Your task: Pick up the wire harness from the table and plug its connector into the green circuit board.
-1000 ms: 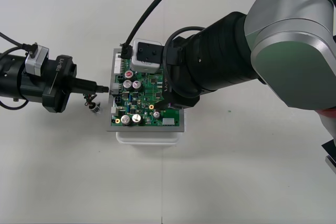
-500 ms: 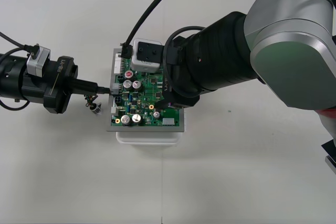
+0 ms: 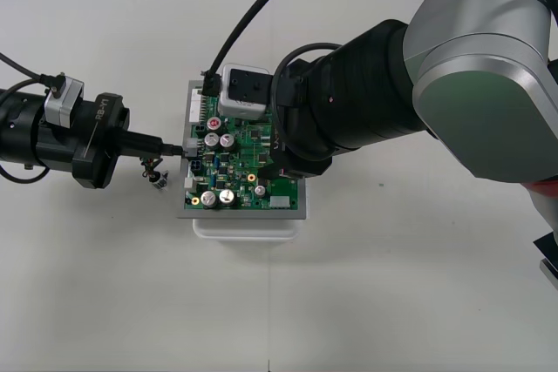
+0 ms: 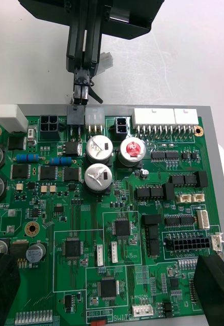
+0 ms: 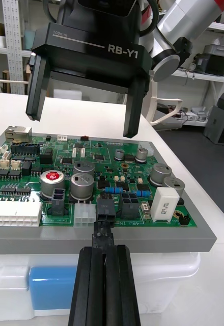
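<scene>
L gripper [image 5: 104,238] pinches harness plug [image 4: 80,92] at green circuit board [image 3: 246,159] edge; seating unclear. Wires [image 3: 150,165], socket [image 3: 158,179] beside it over table [image 3: 392,285]. R gripper [image 5: 84,122]: 2 fingers spread above board.

Bright even light, soft faint shadows.

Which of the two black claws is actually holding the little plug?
The left gripper: it is shut on the plug at the edge of the green circuit board. The right gripper hovers open above it, holding nothing.
</scene>
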